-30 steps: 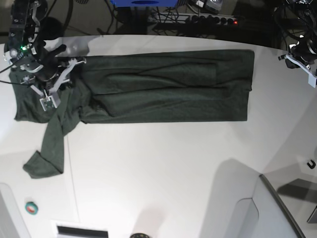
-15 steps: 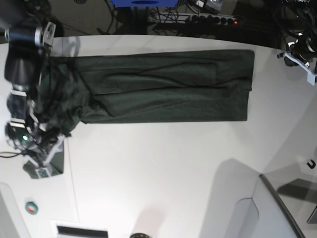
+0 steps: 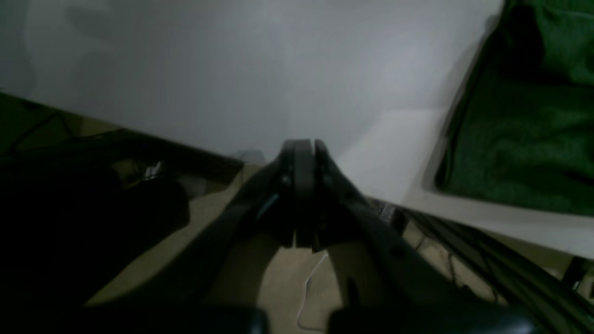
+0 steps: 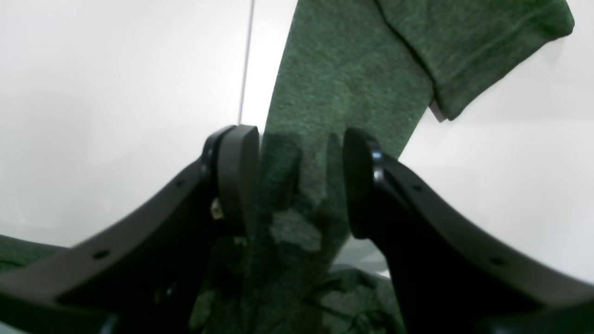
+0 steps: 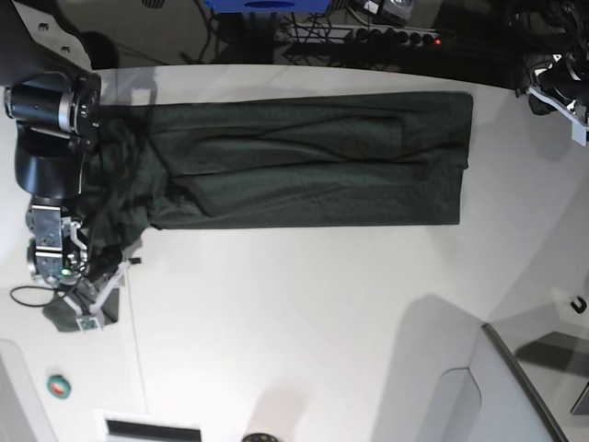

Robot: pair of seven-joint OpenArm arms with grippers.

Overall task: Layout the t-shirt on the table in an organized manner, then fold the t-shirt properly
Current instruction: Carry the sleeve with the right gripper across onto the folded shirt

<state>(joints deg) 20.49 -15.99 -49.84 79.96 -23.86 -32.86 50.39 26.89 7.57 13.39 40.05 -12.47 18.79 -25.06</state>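
Lit evenly from overhead in the base view, white table [image 5: 304, 313] bright, background beyond it nearly black. Cast a soft grey shadow at the lower right of the table. Rendered the shirt [image 5: 304, 175] almost black there, yet clearly green up close. Stayed dim and murky through the left wrist view, foreground blurred. Showed the right gripper [image 4: 299, 181] dark and soft-edged against glaring white.

Dark green t-shirt [image 5: 304, 161] folded lengthwise, flat on white table [image 5: 304, 331], sleeve trailing off L end.

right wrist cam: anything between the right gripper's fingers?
Yes: a strip of the t-shirt runs between the right gripper fingers, over the table.
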